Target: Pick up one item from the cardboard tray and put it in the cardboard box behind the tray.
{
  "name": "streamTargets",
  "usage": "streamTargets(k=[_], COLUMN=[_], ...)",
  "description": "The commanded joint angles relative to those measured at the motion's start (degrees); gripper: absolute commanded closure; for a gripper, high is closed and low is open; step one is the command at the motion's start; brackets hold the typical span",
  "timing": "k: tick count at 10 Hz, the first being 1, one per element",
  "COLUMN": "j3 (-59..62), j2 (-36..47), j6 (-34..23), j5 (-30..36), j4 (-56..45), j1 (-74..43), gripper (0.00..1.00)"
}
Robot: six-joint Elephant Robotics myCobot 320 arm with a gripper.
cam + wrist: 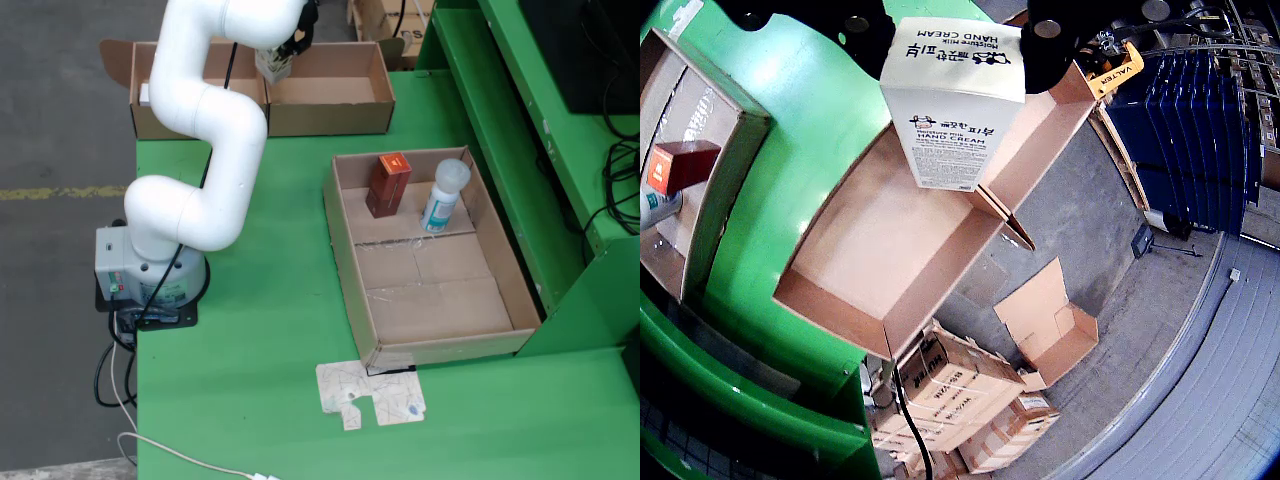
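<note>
Gripper [955, 35] holding hand cream carton [952, 110], above cardboard box [840, 310]

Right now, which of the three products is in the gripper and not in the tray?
The white hand cream box, held by the gripper over the back cardboard box. The red-brown carton and white bottle stand in the tray.

Claw [283, 55] mostly hidden behind the white arm [210, 120] in the fixed view; fingers cropped by the top edge in the riding view. Small print on the hand cream carton [955, 100] too fine to read. Cardboard tray [700, 150] cut off at the left edge. Bottle [443, 196] label illegible.
</note>
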Motion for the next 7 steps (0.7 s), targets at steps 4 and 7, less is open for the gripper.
streamTargets(k=[4,7], j3=[1.5,1.5], j2=[1.0,0.5], j6=[-2.5,-3.8], j5=[0.8,1.0], j4=[-2.3,-2.3], j1=[-2.7,-4.0], gripper=[1.00,1.00])
